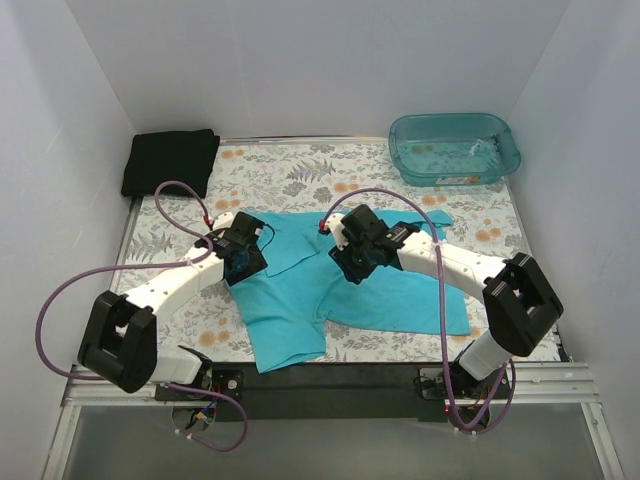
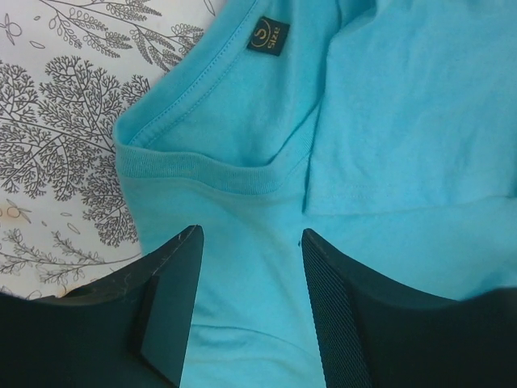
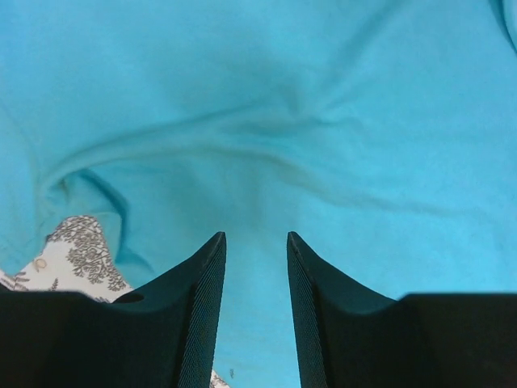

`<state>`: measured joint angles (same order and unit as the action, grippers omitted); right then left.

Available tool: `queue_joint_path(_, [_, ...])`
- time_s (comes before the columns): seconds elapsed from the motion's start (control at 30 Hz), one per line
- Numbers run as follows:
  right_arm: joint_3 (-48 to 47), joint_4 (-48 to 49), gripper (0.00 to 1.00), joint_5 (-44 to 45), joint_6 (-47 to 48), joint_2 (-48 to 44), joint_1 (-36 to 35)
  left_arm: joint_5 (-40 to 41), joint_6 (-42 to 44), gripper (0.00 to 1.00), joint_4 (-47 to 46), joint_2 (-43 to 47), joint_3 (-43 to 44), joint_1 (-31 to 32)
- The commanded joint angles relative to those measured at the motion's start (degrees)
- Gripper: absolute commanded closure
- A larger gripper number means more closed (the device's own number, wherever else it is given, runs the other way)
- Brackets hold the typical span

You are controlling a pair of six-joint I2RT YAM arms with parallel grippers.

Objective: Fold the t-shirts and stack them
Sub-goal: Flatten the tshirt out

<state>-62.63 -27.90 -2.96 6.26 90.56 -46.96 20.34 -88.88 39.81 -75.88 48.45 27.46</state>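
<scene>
The turquoise t-shirt (image 1: 350, 290) lies partly folded in the middle of the table, its body toward the right. The black t-shirt (image 1: 170, 160) sits folded at the back left corner. My left gripper (image 1: 240, 262) is open above the shirt's left shoulder; the left wrist view shows the neckline (image 2: 202, 166) and size tag (image 2: 267, 36) just beyond the open fingers (image 2: 174, 291). My right gripper (image 1: 355, 265) is open low over wrinkled turquoise cloth (image 3: 266, 145) near the shirt's middle, with nothing between its fingers (image 3: 202, 299).
A translucent teal plastic tub (image 1: 455, 148) stands at the back right. The table has a floral-patterned cover (image 1: 290, 175). White walls enclose the left, back and right sides. A black strip runs along the near edge (image 1: 330, 375).
</scene>
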Motion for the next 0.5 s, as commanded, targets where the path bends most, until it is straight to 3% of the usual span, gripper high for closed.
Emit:
queue_joint_path(0.0, [2.86, 3.02, 0.62, 2.52, -4.5, -2.05, 1.51, -0.91, 1.52, 0.51, -4.38, -1.37, -2.46, -1.36])
queue_joint_path(0.23, [8.4, 5.75, 0.6, 4.98, -9.77, -4.34, 6.61, -6.27, -2.17, 0.57, -5.98, -1.82, -11.77, -7.95])
queue_joint_path(0.47, [10.95, 7.07, 0.6, 7.53, -14.78, -7.68, 11.27, -4.35, -7.36, 0.62, -1.41, 5.99, -17.85, -10.76])
